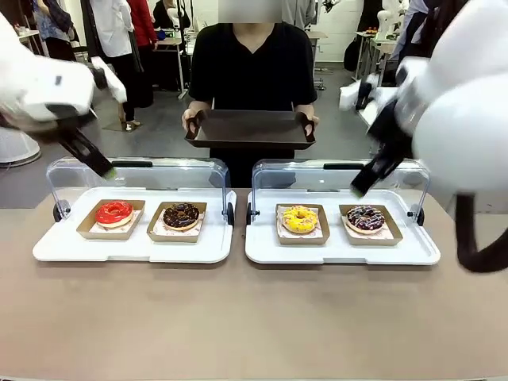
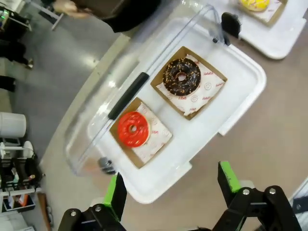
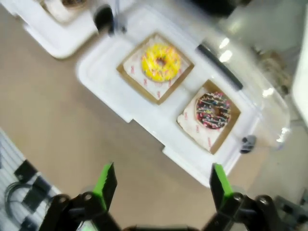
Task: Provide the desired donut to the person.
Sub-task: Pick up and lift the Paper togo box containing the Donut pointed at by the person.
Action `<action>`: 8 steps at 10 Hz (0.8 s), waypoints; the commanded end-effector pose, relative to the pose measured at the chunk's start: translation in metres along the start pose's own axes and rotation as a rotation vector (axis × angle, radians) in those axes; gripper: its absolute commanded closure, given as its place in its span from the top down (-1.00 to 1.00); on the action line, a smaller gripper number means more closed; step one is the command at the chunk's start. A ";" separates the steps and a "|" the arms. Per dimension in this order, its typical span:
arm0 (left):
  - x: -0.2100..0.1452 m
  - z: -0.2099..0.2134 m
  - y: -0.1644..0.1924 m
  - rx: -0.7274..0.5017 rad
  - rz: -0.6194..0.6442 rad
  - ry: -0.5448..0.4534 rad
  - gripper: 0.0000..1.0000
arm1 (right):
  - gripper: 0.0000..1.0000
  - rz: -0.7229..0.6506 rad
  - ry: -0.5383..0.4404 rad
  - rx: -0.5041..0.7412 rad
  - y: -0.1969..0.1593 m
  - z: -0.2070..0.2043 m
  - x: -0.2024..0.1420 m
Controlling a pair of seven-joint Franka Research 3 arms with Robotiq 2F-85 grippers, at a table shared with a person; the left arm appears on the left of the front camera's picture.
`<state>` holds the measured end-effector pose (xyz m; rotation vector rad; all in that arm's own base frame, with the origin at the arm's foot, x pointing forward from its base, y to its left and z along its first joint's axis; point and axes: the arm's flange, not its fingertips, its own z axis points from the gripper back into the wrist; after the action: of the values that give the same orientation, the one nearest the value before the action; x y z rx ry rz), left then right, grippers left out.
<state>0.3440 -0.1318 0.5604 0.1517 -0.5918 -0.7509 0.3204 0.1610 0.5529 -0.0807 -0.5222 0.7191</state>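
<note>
**A:** Nearest item?
**B:** Table, tan top, bare along the robot's edge.

**A:** Standing on it?
**B:** Two white trays, side by side with a narrow gap between them. Left white tray: one red donut and, to its right, one chocolate donut. Right white tray: one yellow donut and, to its right, one sprinkled donut with dark icing. Each lies flat on paper in its own brown card tray. All four are untouched. Which one is wanted cannot be told.

**A:** Covers?
**B:** Clear lids, one per white tray, tipped up and open along the far edge.

**A:** Grippers?
**B:** Left gripper: over the near rim of the left white tray, jaws spread wide, nothing between the green pads. Right gripper: over the table just short of the right white tray, jaws equally wide, holding nothing.

**A:** Farthest item?
**B:** The person, in a black T-shirt, standing beyond the table between the two white trays. Both hands grip a dark tray, held in front of the body.
</note>
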 end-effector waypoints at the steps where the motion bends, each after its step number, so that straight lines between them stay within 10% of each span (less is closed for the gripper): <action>1: 0.010 0.027 0.010 -0.005 -0.018 0.010 1.00 | 1.00 -0.037 0.002 -0.017 -0.007 0.033 0.024; 7: 0.007 0.035 0.007 0.001 -0.005 0.019 1.00 | 1.00 -0.011 0.001 -0.005 -0.006 0.045 0.013; 8: -0.003 0.024 0.037 -0.233 -0.077 -0.084 1.00 | 1.00 -0.002 -0.046 0.207 -0.036 0.029 0.004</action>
<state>0.3367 -0.1238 0.5906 0.1002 -0.5754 -0.7929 0.3148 0.1531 0.5920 -0.0263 -0.5084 0.7173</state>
